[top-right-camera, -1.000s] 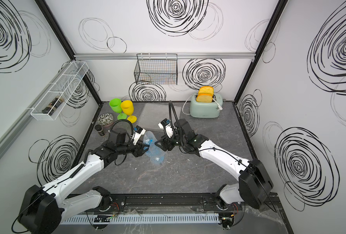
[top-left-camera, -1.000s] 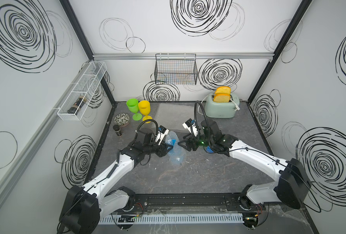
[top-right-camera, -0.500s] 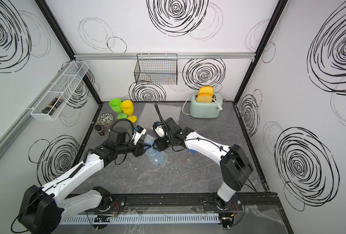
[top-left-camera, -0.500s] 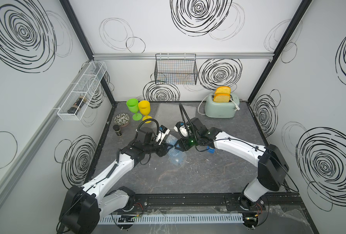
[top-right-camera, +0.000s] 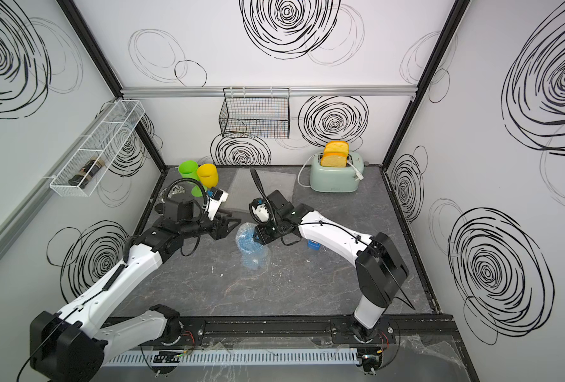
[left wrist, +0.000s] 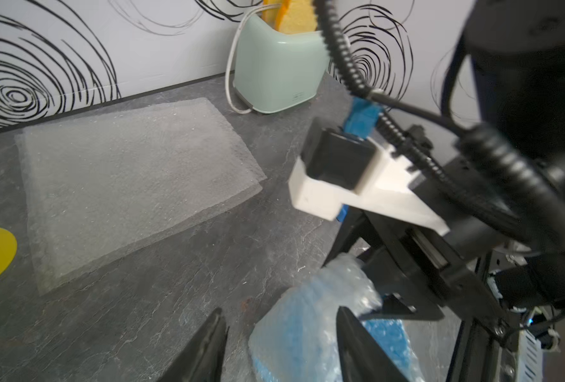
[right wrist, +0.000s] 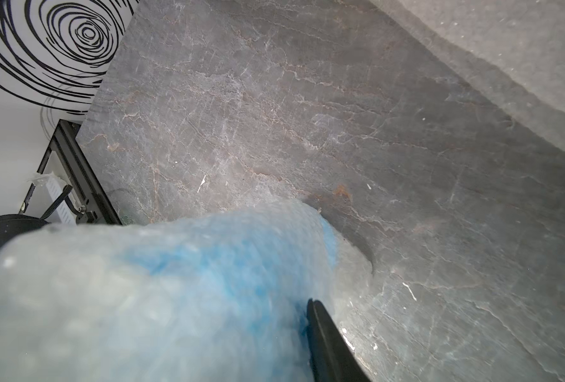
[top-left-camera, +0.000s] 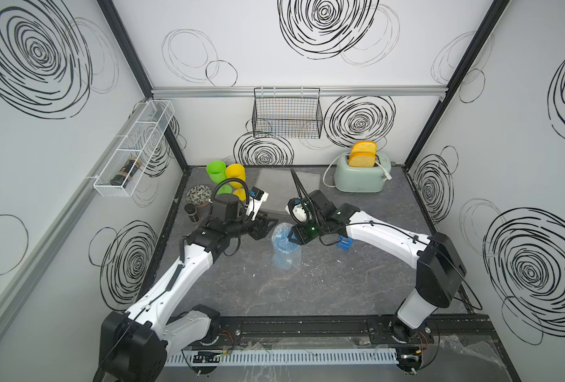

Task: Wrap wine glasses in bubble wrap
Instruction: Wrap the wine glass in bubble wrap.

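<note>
Near the middle of the counter (top-left-camera: 340,291) you have the blue goblet (top-left-camera: 281,236), bundled in bubble wrap (top-left-camera: 287,259); its blue shows through the clear film in both top views. Whether it stands or lies under the film cannot be told.

Your right gripper (top-left-camera: 292,236) is at the side of the bundle that faces the counter's right edge. In the right wrist view one finger (right wrist: 327,344) lies against the wrap. The other is hidden behind the film, so you cannot tell whether the jaws are clamped on the wrap or loose.

Your left gripper (top-left-camera: 269,229) reaches in from the left-edge side. Its fingers (left wrist: 208,344) are part open and released, closed on nothing, with the tips just beside the bundle.

At the back left corner the green goblet (top-left-camera: 216,170) and the yellow goblet (top-left-camera: 234,172) stand upright side by side, bare of wrap. The patterned bowl (top-left-camera: 198,195) sits just in front of them, with a small dark jar (top-left-camera: 191,211) beside it near the left edge.

Along the back edge, flat sheets (left wrist: 135,185) of clear bubbled film lie stacked between the goblets and the mint toaster (top-left-camera: 360,180), which holds bread slices (top-left-camera: 362,155). The blue tape dispenser (top-left-camera: 344,244) sits near the bundle, partly under your right arm.
</note>
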You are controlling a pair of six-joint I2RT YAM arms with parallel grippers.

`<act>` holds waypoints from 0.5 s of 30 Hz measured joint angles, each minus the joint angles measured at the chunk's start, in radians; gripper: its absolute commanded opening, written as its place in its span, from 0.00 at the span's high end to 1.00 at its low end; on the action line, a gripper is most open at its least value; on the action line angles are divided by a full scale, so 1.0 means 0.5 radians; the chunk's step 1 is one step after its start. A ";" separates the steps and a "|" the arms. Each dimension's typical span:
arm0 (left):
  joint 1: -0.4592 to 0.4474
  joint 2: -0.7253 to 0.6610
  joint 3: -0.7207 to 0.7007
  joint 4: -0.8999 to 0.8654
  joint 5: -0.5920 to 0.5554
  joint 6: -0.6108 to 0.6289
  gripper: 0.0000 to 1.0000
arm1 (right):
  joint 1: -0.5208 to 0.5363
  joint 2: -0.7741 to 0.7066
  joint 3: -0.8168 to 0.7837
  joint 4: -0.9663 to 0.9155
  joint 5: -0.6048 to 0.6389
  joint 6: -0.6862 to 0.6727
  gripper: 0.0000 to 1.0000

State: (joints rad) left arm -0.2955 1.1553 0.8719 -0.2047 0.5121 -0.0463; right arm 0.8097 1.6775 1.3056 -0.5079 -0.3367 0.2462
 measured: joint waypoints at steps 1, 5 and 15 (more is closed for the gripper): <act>0.011 0.046 0.003 0.019 0.004 -0.044 0.42 | 0.000 0.000 0.000 -0.001 0.000 -0.001 0.66; 0.033 0.273 0.037 0.056 0.053 -0.183 0.41 | 0.000 0.000 0.000 -0.001 -0.001 -0.011 0.66; -0.031 0.239 -0.001 0.052 0.324 -0.208 0.38 | 0.001 0.001 0.001 -0.005 -0.015 -0.033 0.66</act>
State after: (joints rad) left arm -0.3107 1.2747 0.8715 -0.1787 0.6743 -0.1505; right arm 0.8101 1.6779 1.3060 -0.5102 -0.3443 0.2298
